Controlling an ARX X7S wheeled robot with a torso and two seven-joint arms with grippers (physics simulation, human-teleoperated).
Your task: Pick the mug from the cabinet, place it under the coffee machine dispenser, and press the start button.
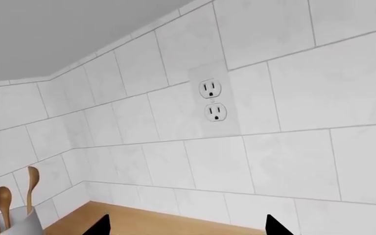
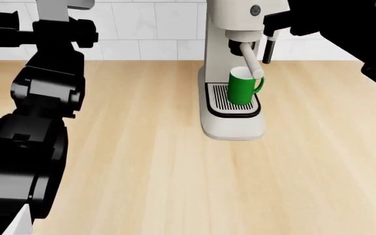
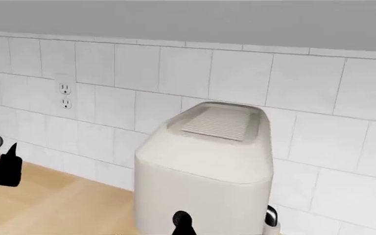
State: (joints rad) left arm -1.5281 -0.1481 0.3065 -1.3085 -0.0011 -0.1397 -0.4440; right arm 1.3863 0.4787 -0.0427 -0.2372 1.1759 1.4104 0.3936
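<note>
One small bright green cylindrical mug (image 2: pixel 243 87) stands on the tall cream espresso machine's black slotted drip tray (image 2: pixel 222 98), beneath the dark round dispenser (image 2: pixel 242 47); the left claw (image 1: pixel 186 226) is spread, and I cannot tell the right claw's state.

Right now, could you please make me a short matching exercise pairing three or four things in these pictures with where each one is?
Things:
1. mug
2. wooden spoons
3. power socket
4. coffee machine

Places:
A. on the tiled wall
B. standing in a grey holder
C. on the wooden counter
D. on the black drip tray

Pairs: 1-D, 2-B, 3-A, 4-C
</note>
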